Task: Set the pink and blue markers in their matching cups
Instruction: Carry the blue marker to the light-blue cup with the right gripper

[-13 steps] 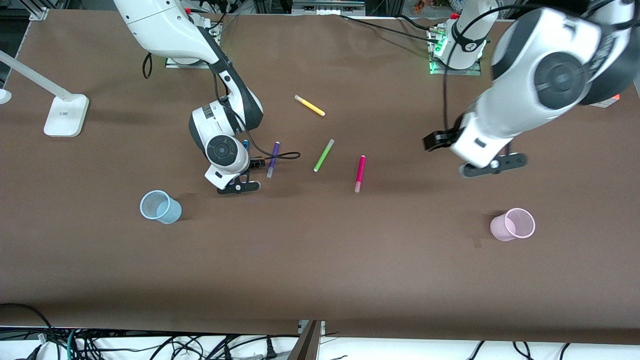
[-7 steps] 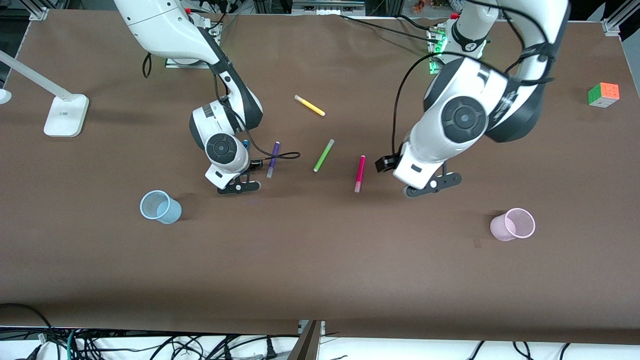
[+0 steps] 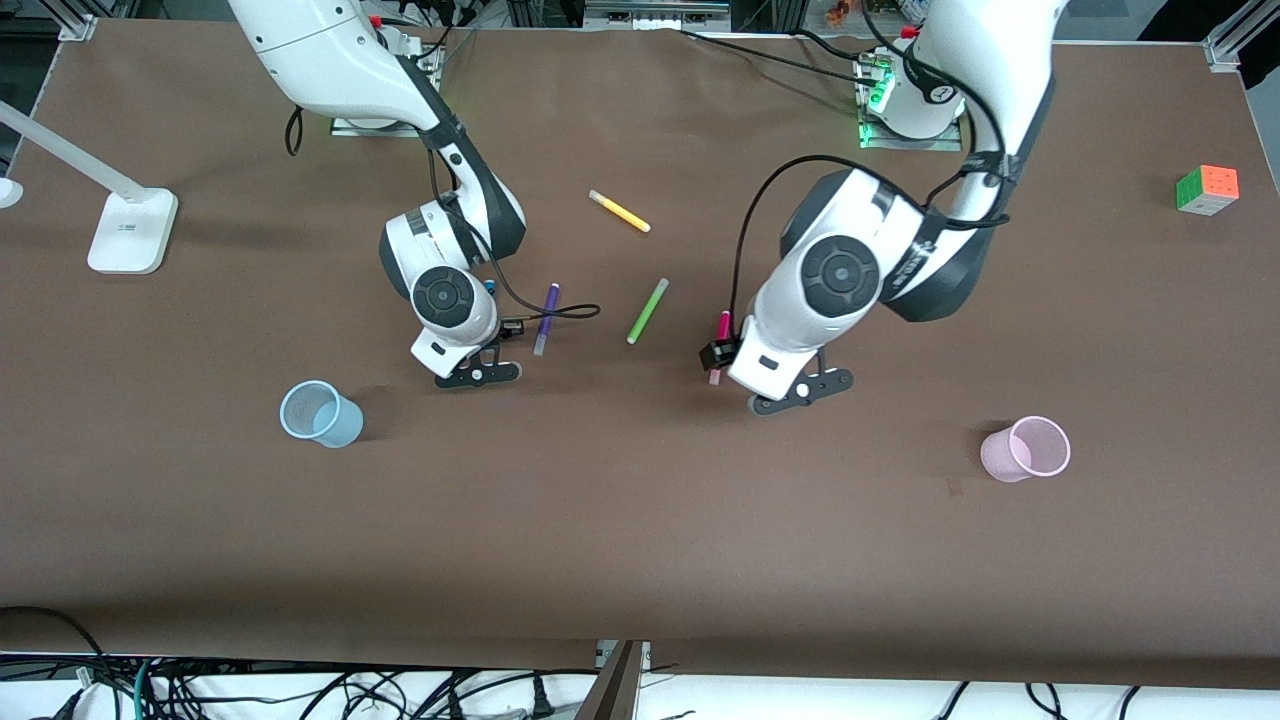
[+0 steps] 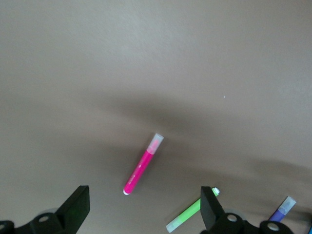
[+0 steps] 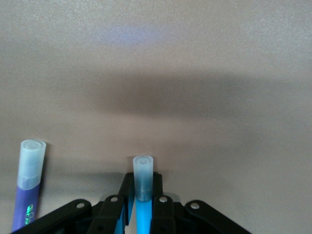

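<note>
- Front view: the left pincer [image 3: 745, 372] is seen over the pink marker [image 3: 722, 327], which lies flat near the middle of the brown surface [image 3: 640, 520]. The right pincer [image 3: 478, 345] is held low beside the purple marker [image 3: 546, 318]. The blue cup [image 3: 318, 413] is set toward the right arm's edge, the pink cup [image 3: 1027, 449] toward the left arm's edge; both are nearer the front edge than the markers.
- Left wrist view: the left pincer [image 4: 144, 213] is shown spread wide, the pink marker [image 4: 142, 164] lying untouched between its fingers [image 4: 74, 210].
- Right wrist view: the right pincer [image 5: 142, 204] is shown clamped on the blue marker [image 5: 143, 181], beside the purple marker [image 5: 28, 180].
</note>
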Tool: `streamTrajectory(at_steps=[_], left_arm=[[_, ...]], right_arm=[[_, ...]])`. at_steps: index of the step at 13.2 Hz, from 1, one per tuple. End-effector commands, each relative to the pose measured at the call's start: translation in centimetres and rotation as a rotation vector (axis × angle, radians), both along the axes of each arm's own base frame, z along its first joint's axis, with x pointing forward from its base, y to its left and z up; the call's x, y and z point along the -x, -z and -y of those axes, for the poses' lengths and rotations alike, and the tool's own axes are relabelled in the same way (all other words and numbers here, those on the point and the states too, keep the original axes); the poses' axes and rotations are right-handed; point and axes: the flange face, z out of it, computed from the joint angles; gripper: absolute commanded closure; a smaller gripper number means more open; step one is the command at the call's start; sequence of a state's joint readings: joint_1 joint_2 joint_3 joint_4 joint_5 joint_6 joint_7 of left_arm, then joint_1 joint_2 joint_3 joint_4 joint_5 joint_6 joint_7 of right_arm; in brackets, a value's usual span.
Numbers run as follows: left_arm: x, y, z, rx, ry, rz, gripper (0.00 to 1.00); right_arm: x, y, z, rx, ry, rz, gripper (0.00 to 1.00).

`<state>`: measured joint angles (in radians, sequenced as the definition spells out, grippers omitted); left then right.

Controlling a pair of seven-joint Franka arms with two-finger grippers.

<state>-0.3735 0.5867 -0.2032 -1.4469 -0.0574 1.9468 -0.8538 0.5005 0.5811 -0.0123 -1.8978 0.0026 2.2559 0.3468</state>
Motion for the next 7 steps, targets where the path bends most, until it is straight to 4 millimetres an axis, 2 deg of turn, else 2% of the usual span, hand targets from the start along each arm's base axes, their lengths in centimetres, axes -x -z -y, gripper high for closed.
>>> streamTrajectory(at_steps=[1,2,4,6,7], left_arm=[[0.2,1.1,2.8,0.011,0.013,-0.004,0.00],[0.4,1.8,3.8,0.010,0.008,-0.002,0.00],[-0.1,3.5,4.1,0.016,0.029,0.022,0.00],[0.3,5.2,4.1,0.022,0.101,0.027,0.00],[1.3,6.4,4.4,0.014,0.151,0.018,0.00]], right_arm=[[0.1,-1.3,-0.3,-0.022,-0.005,0.018,0.86],[-0.1,-1.6,-0.4,-0.026,-0.005,0.025,0.86],[-0.7,-3.0,-0.6,-0.037,-0.008,0.047,0.87],[-2.2,-5.9,-0.7,-0.064,-0.039,0.091,0.87],[-2.8,-7.1,-0.7,-0.073,-0.061,0.102,0.86]])
